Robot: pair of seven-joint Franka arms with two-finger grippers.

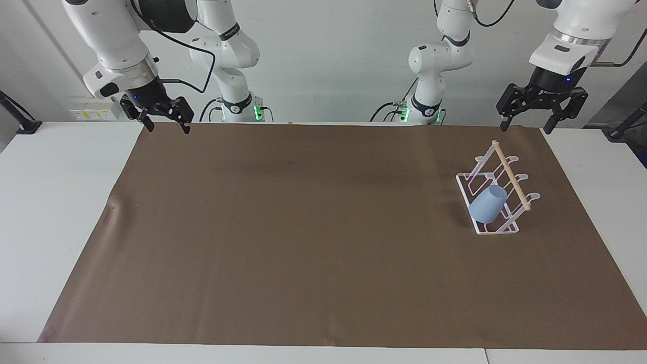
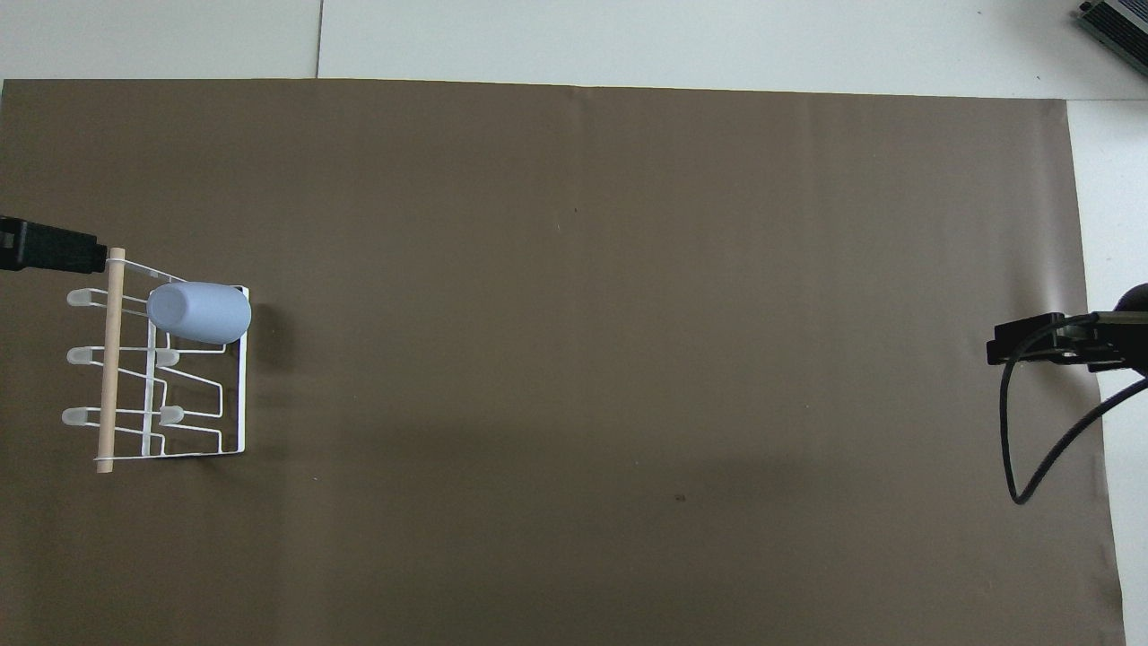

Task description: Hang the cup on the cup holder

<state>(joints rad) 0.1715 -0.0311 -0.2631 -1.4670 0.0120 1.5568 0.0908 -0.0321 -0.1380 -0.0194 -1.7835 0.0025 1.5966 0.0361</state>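
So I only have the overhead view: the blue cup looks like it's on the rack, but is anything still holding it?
Observer: No. The left gripper hangs open in the air, above the table edge by the cup holder, touching nothing.
Operator: Is the cup actually on a prong, not lying on the base?
Observer: The cup sits tilted, mouth down, on a slanted prong, its closed end up towards the wooden dowel.
Operator: And the right arm?
Observer: The right gripper waits open, raised over the mat's corner at its own end.
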